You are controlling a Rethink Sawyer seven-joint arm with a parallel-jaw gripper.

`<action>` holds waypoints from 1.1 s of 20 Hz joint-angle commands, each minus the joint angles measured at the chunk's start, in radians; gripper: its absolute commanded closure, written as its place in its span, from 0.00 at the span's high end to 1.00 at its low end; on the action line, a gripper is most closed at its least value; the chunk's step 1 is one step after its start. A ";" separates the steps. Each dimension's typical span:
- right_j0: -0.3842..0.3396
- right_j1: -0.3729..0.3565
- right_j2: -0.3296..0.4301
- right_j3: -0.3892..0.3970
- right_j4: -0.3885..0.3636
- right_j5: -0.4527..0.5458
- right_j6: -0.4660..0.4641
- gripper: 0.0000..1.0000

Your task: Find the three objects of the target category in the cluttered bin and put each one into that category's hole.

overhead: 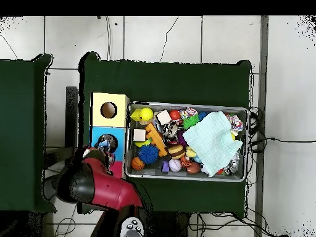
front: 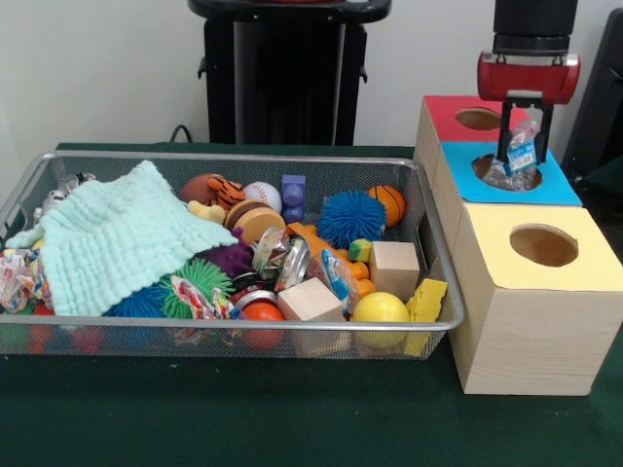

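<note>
My gripper (front: pixel 524 158) hangs at the back right and is shut on a small clear plastic wrapper (front: pixel 521 148) with blue-and-white print. The wrapper's crumpled lower end dangles into the opening of the blue-topped box (front: pixel 560 185). The red-topped box's round hole (front: pixel 478 118) lies just behind and left of the gripper and is empty. In the overhead view the gripper (overhead: pixel 103 145) is over the blue box, and the arm hides most of the red box. The wire mesh bin (front: pixel 243 157) lies left of the boxes. Another blue-and-white wrapper (front: pixel 337 276) lies in it by a wooden cube.
The yellow-topped box (front: pixel 531 292) stands nearest the camera. A mint-green knitted cloth (front: pixel 112 238) covers the bin's left half. Balls, wooden blocks, a spiky blue ball (front: pixel 350 217) and a silver can (front: pixel 290 263) crowd the rest. Crinkly clear plastic (front: pixel 60 189) shows at the bin's far left.
</note>
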 commanded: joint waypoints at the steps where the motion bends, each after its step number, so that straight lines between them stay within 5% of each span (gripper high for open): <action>1: -0.030 0.083 -0.094 -0.237 0.009 0.170 0.097 0.00; 5: -0.054 0.077 -0.069 -0.231 -0.027 0.156 0.114 0.00; 6: -0.058 0.077 -0.069 -0.235 -0.047 0.146 0.112 1.00; 11: -0.035 0.084 -0.104 -0.255 -0.048 0.164 0.118 1.00; 22: -0.083 0.053 -0.046 -0.204 -0.092 0.137 0.134 1.00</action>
